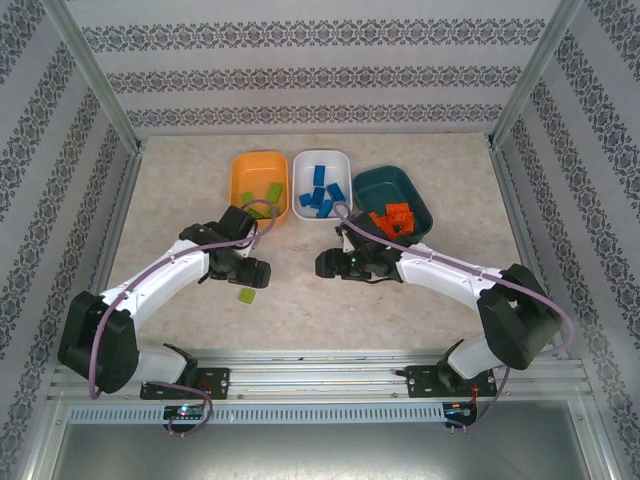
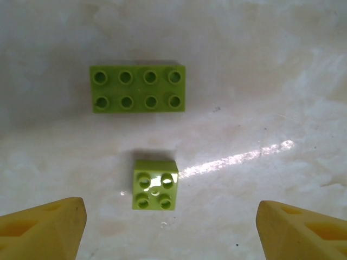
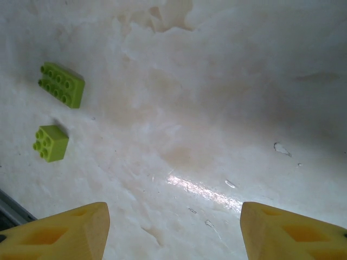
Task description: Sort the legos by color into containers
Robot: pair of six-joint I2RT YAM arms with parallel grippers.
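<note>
Left claw [image 2: 171, 214] hangs spread wide over a small green brick [image 2: 155, 184] (a longer brick [image 2: 137, 88] lies just beyond); right claw [image 3: 174, 214] gapes empty above the table [image 3: 227, 97]

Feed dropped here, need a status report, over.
Left gripper open above small lime lego, long lime lego beyond. Right gripper open, empty, over table. Nothing blocking.

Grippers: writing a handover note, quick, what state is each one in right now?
Left gripper: open, holding nothing.
Right gripper: open, holding nothing.
</note>
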